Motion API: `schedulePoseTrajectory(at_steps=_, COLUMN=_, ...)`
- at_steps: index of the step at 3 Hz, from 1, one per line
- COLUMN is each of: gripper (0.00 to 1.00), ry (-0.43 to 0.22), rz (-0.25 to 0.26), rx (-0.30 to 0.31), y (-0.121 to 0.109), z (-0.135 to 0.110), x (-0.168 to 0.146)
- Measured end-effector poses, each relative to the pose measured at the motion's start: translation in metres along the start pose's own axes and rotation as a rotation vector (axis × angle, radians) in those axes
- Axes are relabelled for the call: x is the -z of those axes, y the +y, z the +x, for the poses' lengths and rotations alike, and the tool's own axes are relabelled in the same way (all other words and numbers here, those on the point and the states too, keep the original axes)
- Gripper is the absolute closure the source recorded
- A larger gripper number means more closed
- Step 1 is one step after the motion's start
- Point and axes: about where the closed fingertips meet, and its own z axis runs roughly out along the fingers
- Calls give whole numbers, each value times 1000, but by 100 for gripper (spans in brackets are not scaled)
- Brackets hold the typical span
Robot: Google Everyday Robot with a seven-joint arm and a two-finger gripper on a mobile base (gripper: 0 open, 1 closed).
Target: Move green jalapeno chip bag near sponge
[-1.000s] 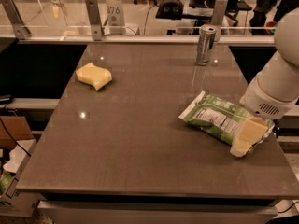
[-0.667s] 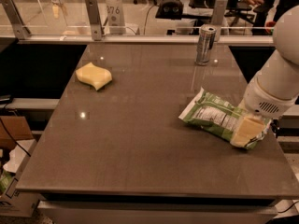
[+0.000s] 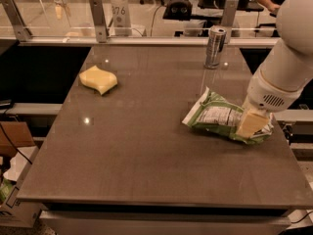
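The green jalapeno chip bag (image 3: 220,117) lies flat on the right side of the dark table (image 3: 146,155), with its white label panel facing up. The pale-yellow sponge (image 3: 99,79) sits at the table's far left, well apart from the bag. My gripper (image 3: 252,124) hangs from the white arm (image 3: 288,58) on the right. It is down at the bag's right end, and its yellowish pad covers that end. The part of the bag under the gripper is hidden.
A slim silver can (image 3: 215,47) stands upright at the back of the table, beyond the bag. A glass barrier with metal posts (image 3: 98,18) runs along the far edge. Boxes (image 3: 12,199) sit on the floor at the left.
My gripper has moved a little up and left onto the bag's right end. The bag has shifted a little the same way; the sponge and can have stayed in place.
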Motion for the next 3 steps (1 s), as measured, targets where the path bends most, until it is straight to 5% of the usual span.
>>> schedulePoseTrajectory(at_steps=1, gripper=100, ry=-28, rz=-2, rx=12, y=-12, z=-25, x=6)
schedulePoseTrajectory(at_steps=3, gripper=100, ry=-131, rz=-24, rx=33, y=-41, z=-94, x=7)
